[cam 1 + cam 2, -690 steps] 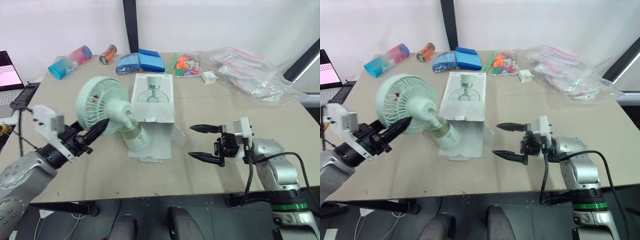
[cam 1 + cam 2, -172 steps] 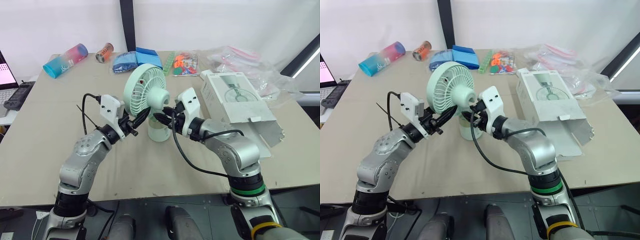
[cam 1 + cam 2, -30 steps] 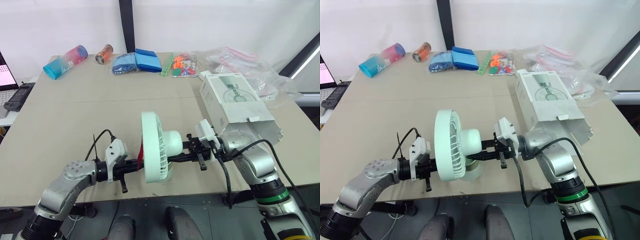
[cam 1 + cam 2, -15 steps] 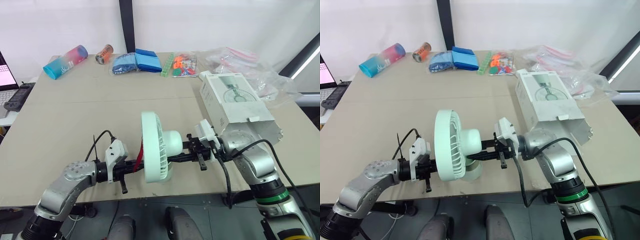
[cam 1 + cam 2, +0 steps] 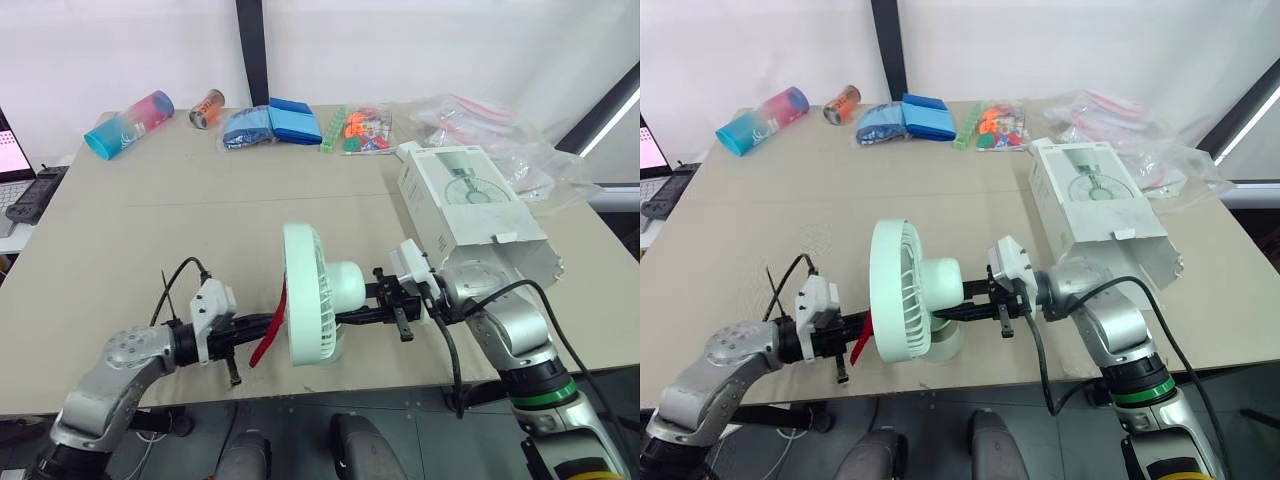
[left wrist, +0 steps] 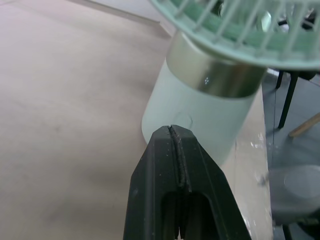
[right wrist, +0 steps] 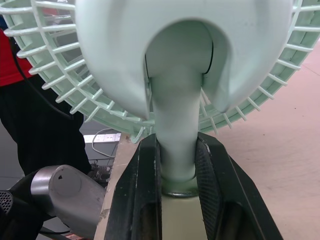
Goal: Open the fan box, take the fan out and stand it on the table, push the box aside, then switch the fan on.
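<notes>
**Fan upright near front edge: right arm holds, left arm draws back from base**

Position: the fan stands on its base on the table, close to the front edge, with its grille facing the robot's left. The fan box lies well apart on the right, open flap toward the near edge. Unboxing and pushing aside look done; switching on looks done too.

Right gripper: clamped on the fan's slim neck, one black finger on each side, just above the base.

Left gripper: fingers pressed together into a single tip, holding nothing, aimed at the base but drawing back from it. A faint round mark on the base wall lies just beyond the tip; probably the button.

Handling (judgement):
- Light plastic, top-heavy: large head on a thin stem.
- Grille ribs are thin and likely to flex or snap. Do not grip there.
- Base is a smooth cylinder and probably slippery against a poke.
- The neck is the best place to hold it, as it is gripped now.
- A sideways press could slide or tip it toward the edge, so the neck grip must take the push.
</notes>
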